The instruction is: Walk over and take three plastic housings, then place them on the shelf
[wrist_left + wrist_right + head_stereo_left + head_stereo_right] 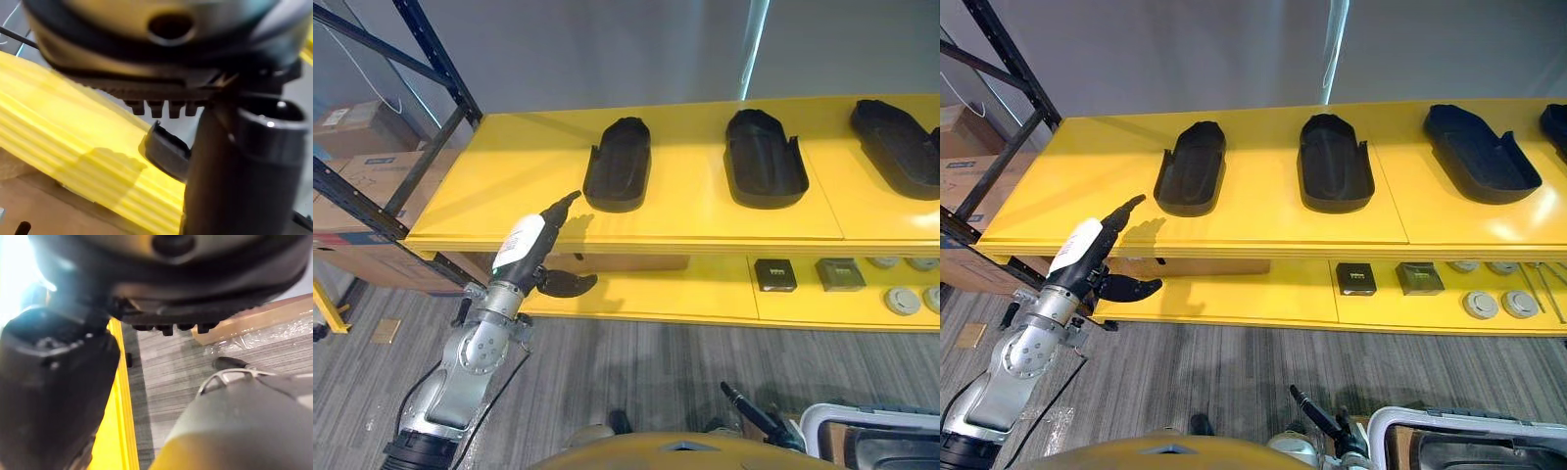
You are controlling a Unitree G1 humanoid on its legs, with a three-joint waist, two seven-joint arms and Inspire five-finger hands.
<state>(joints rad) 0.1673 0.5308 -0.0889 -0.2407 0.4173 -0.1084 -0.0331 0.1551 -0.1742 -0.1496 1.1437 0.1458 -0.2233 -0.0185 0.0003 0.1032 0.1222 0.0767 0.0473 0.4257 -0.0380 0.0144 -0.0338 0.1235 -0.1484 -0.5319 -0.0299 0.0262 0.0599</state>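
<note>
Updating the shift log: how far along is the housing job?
At least three black plastic housings lie on the yellow top shelf. Nothing is in hand: the left hand hovers open and empty by the shelf's front edge. Whether they were placed or await pickup, I cannot tell.

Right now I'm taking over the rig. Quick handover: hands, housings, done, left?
Left hand: open, empty, raised at the front edge of the yellow shelf, short of the leftmost housing.
Right hand: low, above the floor; state unclear.
Housings: leftmost, middle housing and right housing lie in a row on the top board; a fourth housing is at the far right.
Done: probably the placing.
Left: confirm the count, pull the left hand back.
</note>
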